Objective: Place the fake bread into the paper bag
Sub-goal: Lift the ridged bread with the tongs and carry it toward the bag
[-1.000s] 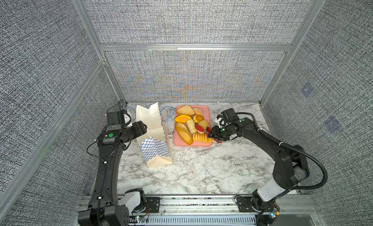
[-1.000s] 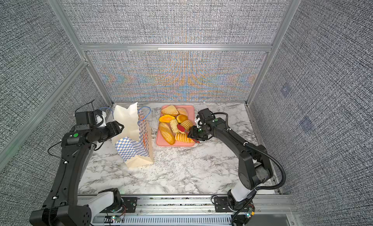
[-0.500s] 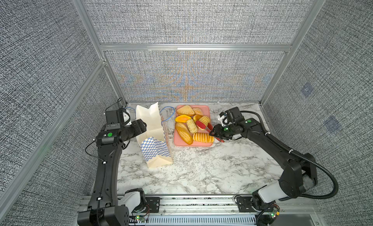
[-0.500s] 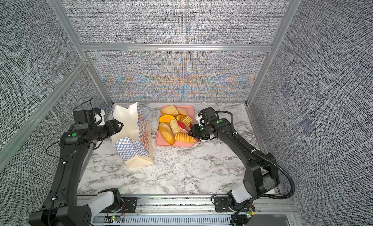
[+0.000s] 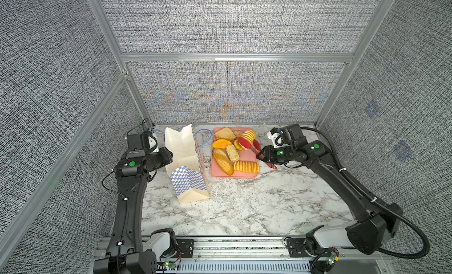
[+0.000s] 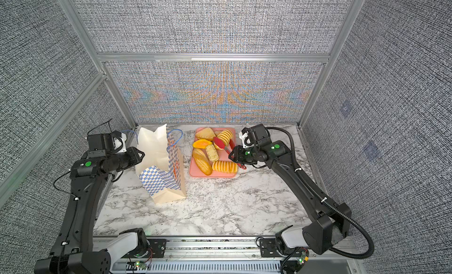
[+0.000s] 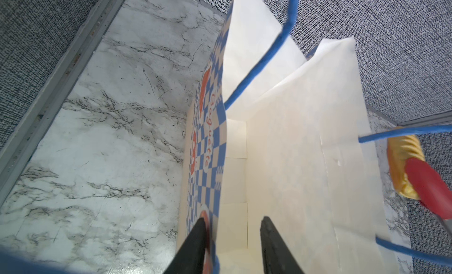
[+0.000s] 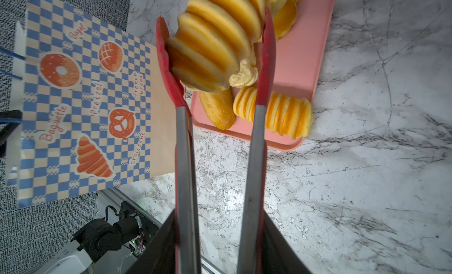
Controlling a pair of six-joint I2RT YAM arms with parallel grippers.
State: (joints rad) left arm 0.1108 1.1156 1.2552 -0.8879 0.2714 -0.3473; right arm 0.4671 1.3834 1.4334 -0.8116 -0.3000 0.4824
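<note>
The paper bag (image 5: 186,162) (image 6: 159,162) stands open at the left of the marble table. My left gripper (image 7: 232,220) straddles its near wall at the rim, one finger (image 7: 199,236) outside against the checkered paper, the other inside, a gap between them. My right gripper (image 8: 219,216) (image 5: 260,156) is shut on the handles of the red tongs (image 8: 183,138). The tong tips pinch a ridged striped roll (image 8: 215,47) (image 5: 249,135), lifted above the pink tray (image 5: 247,157). More fake bread lies on the tray: a long loaf (image 5: 223,161), another striped roll (image 5: 245,166), a triangular piece (image 5: 225,134).
The tray sits right of the bag, against the back wall. Blue cord handles (image 7: 264,62) splay out to either side of the bag's mouth. Mesh walls and aluminium frame posts (image 5: 137,99) close in the table on three sides. Bare marble (image 5: 244,206) stretches toward the front rail.
The right gripper has raised the striped roll in the tongs off the tray, up and toward the back. The left gripper's jaws have narrowed around the bag's wall.
</note>
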